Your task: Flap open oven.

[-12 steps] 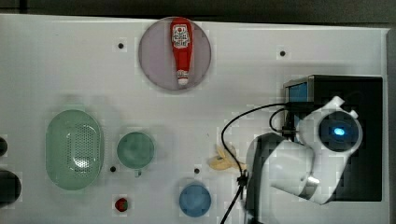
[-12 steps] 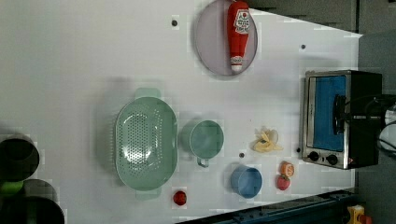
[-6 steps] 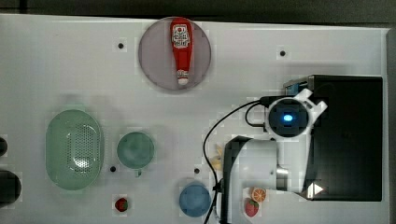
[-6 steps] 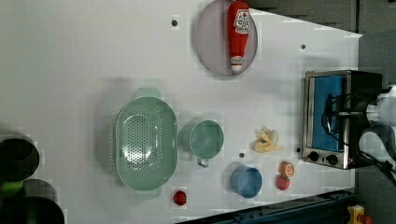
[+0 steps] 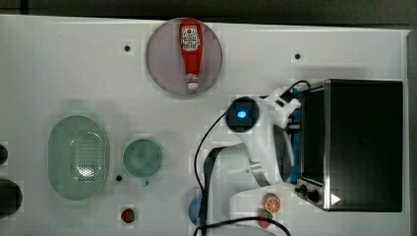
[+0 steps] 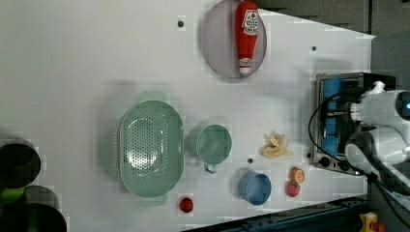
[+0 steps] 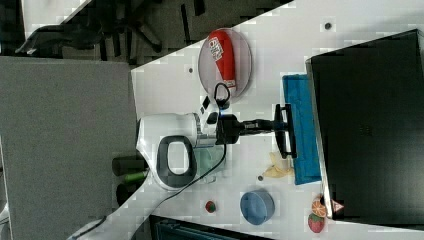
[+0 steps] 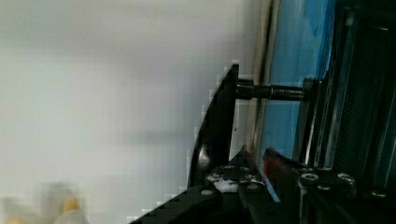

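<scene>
At the oven: desk's far end in the right view's right
Oven [image 7: 367,125]: black top, blue glass door partly dropped toward the desk [image 7: 260,45]
Door handle [image 7: 287,131]: dark bar, out from the glass
Pincer [image 7: 284,131]: fingers nearly together, clamped on the door handle
Banana [image 6: 275,146]: near the oven's front

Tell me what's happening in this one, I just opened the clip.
A white robot arm reaches across a white table to a toaster oven at the top view's right. Its hand is at the dark bar handle of the blue glass door, and in the right view the door has swung down part way. The ketchup bottle on its plate, the green colander, the cup and the toy fruit lie apart from it.
</scene>
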`<state>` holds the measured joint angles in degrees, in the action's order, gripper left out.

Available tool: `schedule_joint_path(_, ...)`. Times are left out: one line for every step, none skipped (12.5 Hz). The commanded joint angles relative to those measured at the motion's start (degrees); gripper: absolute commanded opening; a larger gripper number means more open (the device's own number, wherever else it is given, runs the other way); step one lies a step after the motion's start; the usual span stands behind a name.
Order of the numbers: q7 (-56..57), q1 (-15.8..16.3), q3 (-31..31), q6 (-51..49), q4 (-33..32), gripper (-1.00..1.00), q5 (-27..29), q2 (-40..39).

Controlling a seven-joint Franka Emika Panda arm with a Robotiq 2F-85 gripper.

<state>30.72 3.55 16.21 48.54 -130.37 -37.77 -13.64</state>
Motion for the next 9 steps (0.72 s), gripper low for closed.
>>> schedule_joint_path(-18.1, 3.4, -3.0, -0.4, -1.1, -0.65, -6.6, -4.9)
schedule_joint_path(-22.0, 4.3, -3.4, -0.5, -0.9, -0.65, -9.7, -6.6)
schedule_joint_path(-25.7, 5.2, -3.5, -0.7, -0.7, -0.65, -12.2, -8.2)
schedule_joint_path(-28.8, 6.1, -3.7, -0.9, -0.2, -0.65, -13.9, -9.8)
schedule_joint_path(-31.2, 6.9, -3.7, -1.1, 0.0, -0.65, -14.8, -11.3)
schedule_joint_path(-34.2, 7.8, -3.7, -1.1, 0.5, -0.65, -14.8, -12.7)
schedule_joint_path(-36.8, 8.5, -3.7, -1.3, 0.9, -0.65, -14.8, -13.8)
schedule_joint_path(-38.3, 9.0, -3.7, -1.3, 1.3, -0.65, -14.8, -14.8)
schedule_joint_path(-38.5, 9.2, -3.7, -1.2, 1.4, -0.65, -14.8, -15.5)
